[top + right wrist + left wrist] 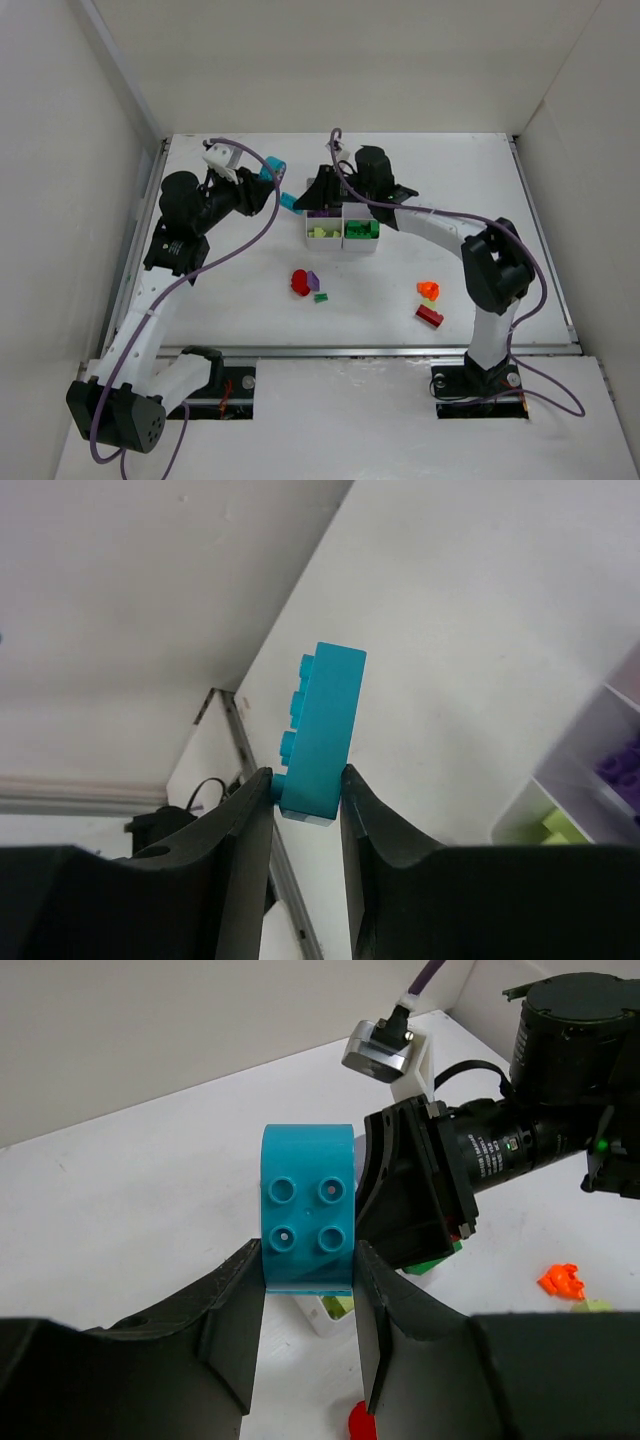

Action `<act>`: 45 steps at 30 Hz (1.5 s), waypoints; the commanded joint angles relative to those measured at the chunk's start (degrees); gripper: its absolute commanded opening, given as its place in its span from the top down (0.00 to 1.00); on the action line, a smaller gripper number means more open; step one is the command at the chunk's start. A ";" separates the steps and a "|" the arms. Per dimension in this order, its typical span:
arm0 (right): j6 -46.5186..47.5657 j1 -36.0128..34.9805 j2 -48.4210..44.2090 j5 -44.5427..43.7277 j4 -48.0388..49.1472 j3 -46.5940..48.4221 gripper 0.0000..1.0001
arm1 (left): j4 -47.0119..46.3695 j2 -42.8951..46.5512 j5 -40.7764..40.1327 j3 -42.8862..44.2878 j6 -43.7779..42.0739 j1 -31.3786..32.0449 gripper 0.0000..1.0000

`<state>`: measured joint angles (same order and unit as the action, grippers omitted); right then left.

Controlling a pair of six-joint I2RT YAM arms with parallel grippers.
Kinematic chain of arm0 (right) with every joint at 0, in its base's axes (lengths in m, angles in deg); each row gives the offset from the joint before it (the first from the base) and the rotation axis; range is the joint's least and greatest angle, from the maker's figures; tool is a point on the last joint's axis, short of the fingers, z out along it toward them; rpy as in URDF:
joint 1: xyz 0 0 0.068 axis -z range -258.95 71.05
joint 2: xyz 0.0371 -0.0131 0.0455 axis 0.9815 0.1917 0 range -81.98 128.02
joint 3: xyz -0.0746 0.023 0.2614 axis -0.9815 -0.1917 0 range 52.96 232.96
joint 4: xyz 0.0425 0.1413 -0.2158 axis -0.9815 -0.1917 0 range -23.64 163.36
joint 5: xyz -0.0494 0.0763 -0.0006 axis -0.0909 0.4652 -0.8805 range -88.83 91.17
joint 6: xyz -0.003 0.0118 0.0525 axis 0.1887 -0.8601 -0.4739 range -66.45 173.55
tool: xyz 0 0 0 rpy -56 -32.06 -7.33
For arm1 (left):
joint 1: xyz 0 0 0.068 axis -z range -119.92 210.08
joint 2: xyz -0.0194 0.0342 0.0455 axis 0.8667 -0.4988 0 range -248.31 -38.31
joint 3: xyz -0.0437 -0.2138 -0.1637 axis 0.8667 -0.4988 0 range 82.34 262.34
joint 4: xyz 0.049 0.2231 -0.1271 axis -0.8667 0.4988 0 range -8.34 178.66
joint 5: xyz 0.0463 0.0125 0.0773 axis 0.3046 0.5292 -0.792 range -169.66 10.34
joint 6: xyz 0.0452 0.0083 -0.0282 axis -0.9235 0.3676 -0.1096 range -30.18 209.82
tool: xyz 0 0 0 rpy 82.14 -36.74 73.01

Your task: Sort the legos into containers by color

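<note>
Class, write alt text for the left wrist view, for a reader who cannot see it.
A cyan plastic brick with an arched top and four round studs is pinched between the left gripper's two black fingers, over a white table. Close behind is the right arm's black wrist, and a small orange brick lies on the table at right.

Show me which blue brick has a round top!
The arched cyan brick in the left pincer: its top curves like a bridge. The right pincer holds a straight cyan brick.
</note>
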<state>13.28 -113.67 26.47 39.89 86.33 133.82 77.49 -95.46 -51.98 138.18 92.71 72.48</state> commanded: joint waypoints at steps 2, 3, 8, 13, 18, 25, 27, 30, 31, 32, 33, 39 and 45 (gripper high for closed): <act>3.52 0.79 -5.61 -5.13 -1.27 -0.87 1.00 | -4.01 1.42 0.88 1.73 1.76 0.25 1.00; 4.32 1.40 -6.57 -6.54 -4.15 -0.88 1.00 | -4.01 1.42 0.19 1.73 1.76 0.25 1.00; 17.29 2.55 -10.09 -23.75 -24.01 3.59 1.00 | -1.99 1.42 -2.63 0.59 1.15 0.25 1.00; 25.85 2.55 -12.03 -42.28 -38.36 8.34 1.00 | -1.37 1.42 -4.21 -1.77 -0.87 0.25 1.00; 28.31 2.55 -14.13 -46.81 -42.58 7.82 1.00 | -1.37 1.42 -5.62 -5.64 -2.80 0.25 1.00; 28.32 3.08 -14.14 -47.07 -43.12 7.29 1.00 | -1.37 2.47 -6.67 -8.19 -3.34 0.25 1.00; 28.32 3.08 -14.14 -47.07 -43.12 7.29 1.00 | -1.37 2.48 -6.68 -8.20 -3.86 0.25 1.00; 28.32 3.08 -14.14 -47.07 -43.12 7.29 1.00 | -1.37 2.48 -6.68 -8.72 -3.86 0.25 1.00; 28.32 3.08 -14.14 -47.07 -43.12 7.29 1.00 | -1.37 2.48 -6.68 -8.72 -3.86 0.25 1.00; 28.32 3.08 -14.66 -47.07 -43.12 7.29 1.00 | -1.37 2.48 -6.68 -9.25 -3.86 0.25 1.00; 28.32 3.08 -14.66 -47.07 -43.12 7.29 1.00 | -1.37 3.00 -6.68 -9.25 -3.86 0.25 1.00; 28.32 3.08 -14.66 -47.60 -43.12 6.77 1.00 | -1.90 3.00 -6.68 -9.25 -3.34 0.25 1.00; 28.85 3.08 -14.66 -48.65 -43.65 6.77 1.00 | -1.90 3.00 -6.68 -9.25 -3.34 0.25 1.00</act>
<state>41.37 -110.87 13.72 -7.02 42.33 139.81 78.30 -93.95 -58.71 129.17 89.43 72.48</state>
